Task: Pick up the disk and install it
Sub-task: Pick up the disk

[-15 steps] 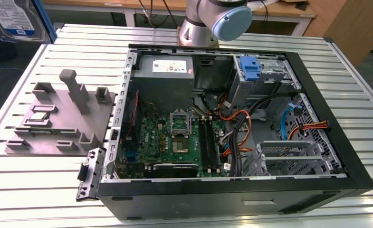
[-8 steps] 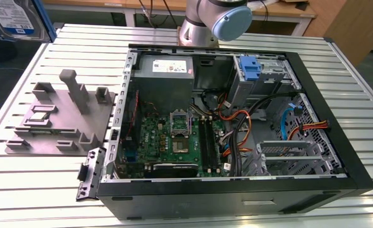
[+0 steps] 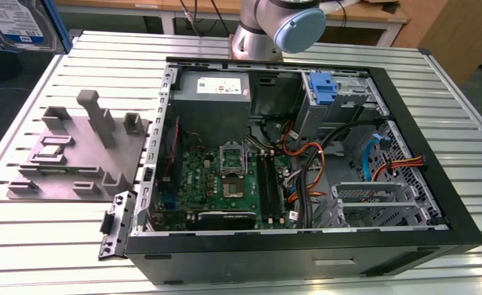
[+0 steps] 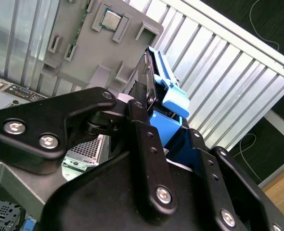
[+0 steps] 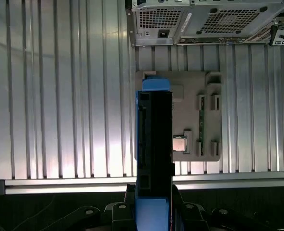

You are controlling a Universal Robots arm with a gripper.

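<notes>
The disk [image 3: 18, 24], a silver drive with a white-and-blue label in a blue carrier, hangs high at the exterior view's far left, above the table edge. In the first wrist view the disk [image 5: 154, 139] appears edge-on, dark with blue ends, and my gripper [image 5: 152, 204] is shut on its near end. In the second wrist view the black fingers [image 4: 141, 120] clamp the disk's blue carrier [image 4: 168, 96]. The grey fixture plate [image 5: 192, 103] lies far below it.
The open computer case [image 3: 306, 153] lies on the slatted metal table [image 3: 52, 246], with the motherboard, cables, a grey power supply [image 3: 212, 89] and a drive bay holding a blue bracket [image 3: 326, 89]. The grey fixture plate [image 3: 77, 153] sits beside the case on the exterior view's left.
</notes>
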